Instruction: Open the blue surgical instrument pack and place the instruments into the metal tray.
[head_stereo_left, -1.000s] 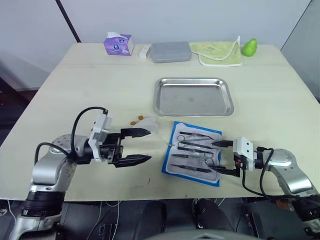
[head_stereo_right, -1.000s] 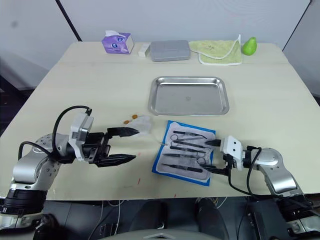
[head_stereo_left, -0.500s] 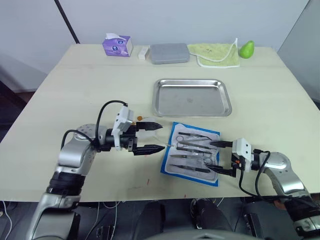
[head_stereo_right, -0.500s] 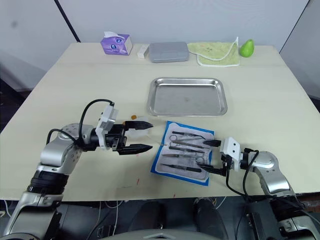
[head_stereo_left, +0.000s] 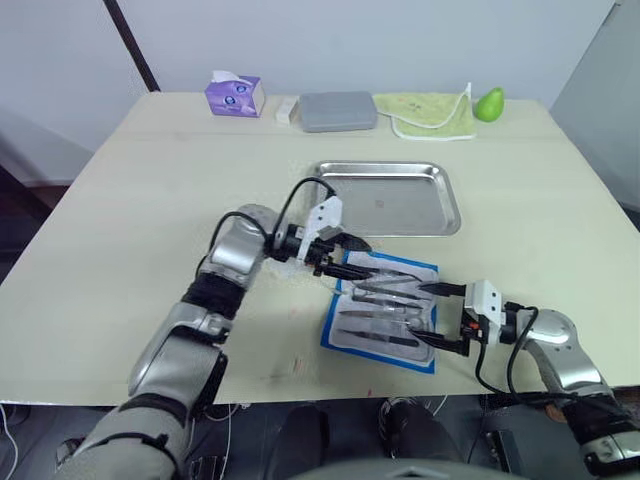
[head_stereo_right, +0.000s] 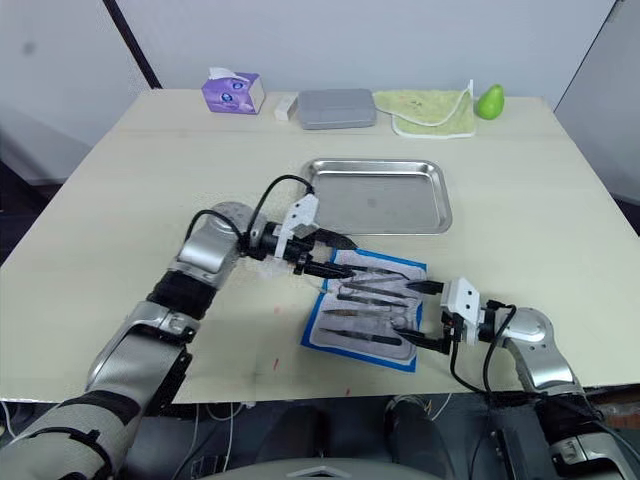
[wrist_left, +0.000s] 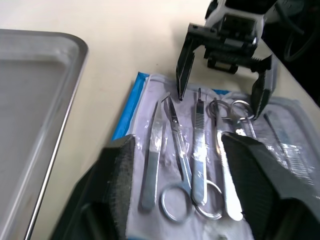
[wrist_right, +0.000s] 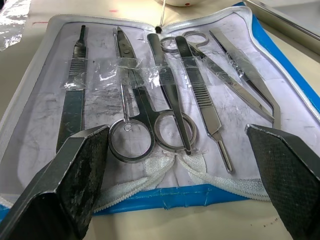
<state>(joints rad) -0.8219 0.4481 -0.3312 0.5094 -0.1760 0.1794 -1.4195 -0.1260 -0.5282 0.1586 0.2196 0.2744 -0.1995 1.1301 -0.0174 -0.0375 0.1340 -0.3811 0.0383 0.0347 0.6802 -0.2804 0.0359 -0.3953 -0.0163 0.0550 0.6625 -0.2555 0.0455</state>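
The blue surgical instrument pack (head_stereo_left: 331, 333) lies unfolded near the table's front edge, pale lining up. Several instruments (head_stereo_left: 385, 300) lie side by side on it under clear straps: scissors, forceps and tweezers (wrist_right: 165, 100). My left gripper (head_stereo_left: 352, 258) is open and low over the pack's far left corner, its fingers (wrist_left: 120, 190) straddling the tool handles (wrist_left: 200, 145). My right gripper (head_stereo_left: 425, 313) is open at the pack's right edge, level with the tools and holding nothing. The metal tray (head_stereo_left: 385, 200) sits just behind the pack with nothing in it.
Along the back edge stand a purple tissue box (head_stereo_left: 235, 95), a small white block (head_stereo_left: 287, 108), a grey rounded case (head_stereo_left: 338, 110), a green cloth (head_stereo_left: 435, 112) and a green pear (head_stereo_left: 488, 102). Crumpled clear wrapping (wrist_right: 12, 20) lies left of the pack.
My left arm has swung right from the open table to the pack's far left corner, still open. The right gripper has stayed at the pack's right edge. The camera has shifted slightly.
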